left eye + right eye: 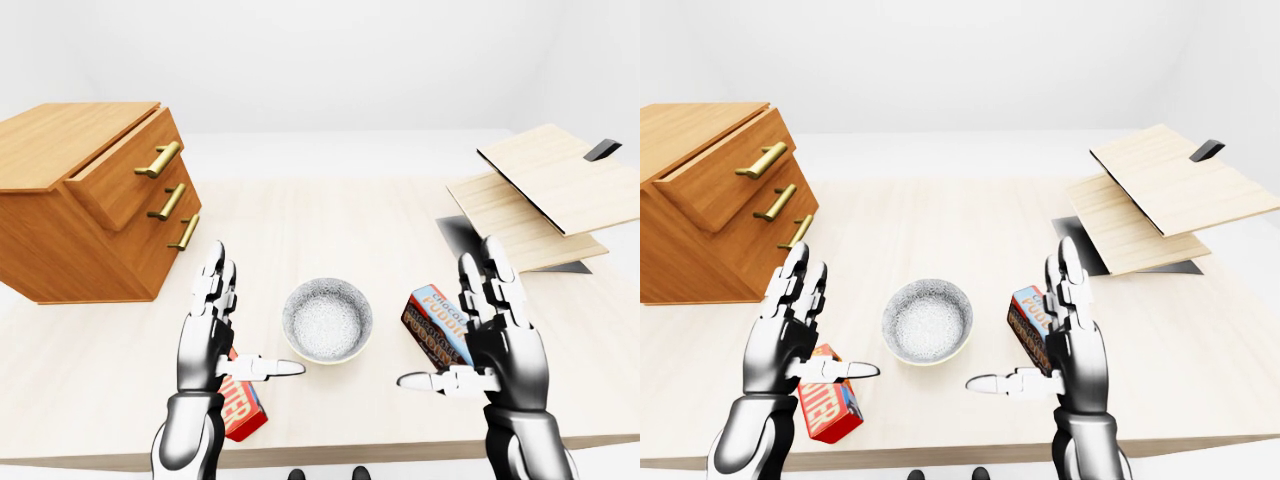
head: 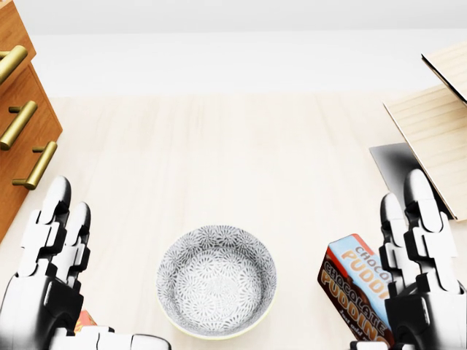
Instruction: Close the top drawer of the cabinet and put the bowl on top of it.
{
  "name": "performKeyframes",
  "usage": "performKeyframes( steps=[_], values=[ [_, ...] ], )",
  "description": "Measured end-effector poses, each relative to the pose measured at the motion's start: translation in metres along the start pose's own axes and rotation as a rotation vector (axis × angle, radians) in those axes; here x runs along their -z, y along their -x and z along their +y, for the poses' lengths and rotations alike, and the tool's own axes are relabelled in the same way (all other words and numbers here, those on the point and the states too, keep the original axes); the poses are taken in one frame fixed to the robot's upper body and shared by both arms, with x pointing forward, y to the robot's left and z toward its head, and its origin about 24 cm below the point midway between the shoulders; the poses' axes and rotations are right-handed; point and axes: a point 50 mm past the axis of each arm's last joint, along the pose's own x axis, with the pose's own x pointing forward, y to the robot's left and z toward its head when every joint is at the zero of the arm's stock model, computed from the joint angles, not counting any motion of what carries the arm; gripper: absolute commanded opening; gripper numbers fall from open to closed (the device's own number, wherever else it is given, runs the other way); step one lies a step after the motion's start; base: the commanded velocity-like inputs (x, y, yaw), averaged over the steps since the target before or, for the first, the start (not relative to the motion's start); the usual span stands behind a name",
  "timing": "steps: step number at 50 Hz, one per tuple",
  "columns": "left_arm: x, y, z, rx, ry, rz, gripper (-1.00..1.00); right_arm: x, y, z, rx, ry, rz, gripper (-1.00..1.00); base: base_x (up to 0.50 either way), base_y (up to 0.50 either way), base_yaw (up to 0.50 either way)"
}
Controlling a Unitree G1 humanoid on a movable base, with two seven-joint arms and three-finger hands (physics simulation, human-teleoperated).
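Neither step is done. Grey patterned ceramic bowl [image 1: 327,320] sits on pale wooden table [image 1: 330,225]. Left hand [image 1: 210,335] is left of the bowl, right hand [image 1: 500,340] right of it, both with fingers spread and holding nothing. Wooden brass-handled cabinet [image 1: 60,225] stands up-left of the bowl, its top drawer [image 1: 122,182] jutting out. Likely next: left hand reaches the drawer face and pushes it flush.
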Motion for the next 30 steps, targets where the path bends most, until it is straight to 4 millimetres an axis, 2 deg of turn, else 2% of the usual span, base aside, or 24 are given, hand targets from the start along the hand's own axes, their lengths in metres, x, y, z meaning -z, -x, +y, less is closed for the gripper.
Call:
performKeyframes(
  steps=[30],
  values=[
    [0.0012,0.0001,-0.0004,0.001,0.000,0.005,1.00,0.0032,0.0021,-0.0005,0.017,0.022,0.022,1.00,0.00,0.00,0.00]
  ],
)
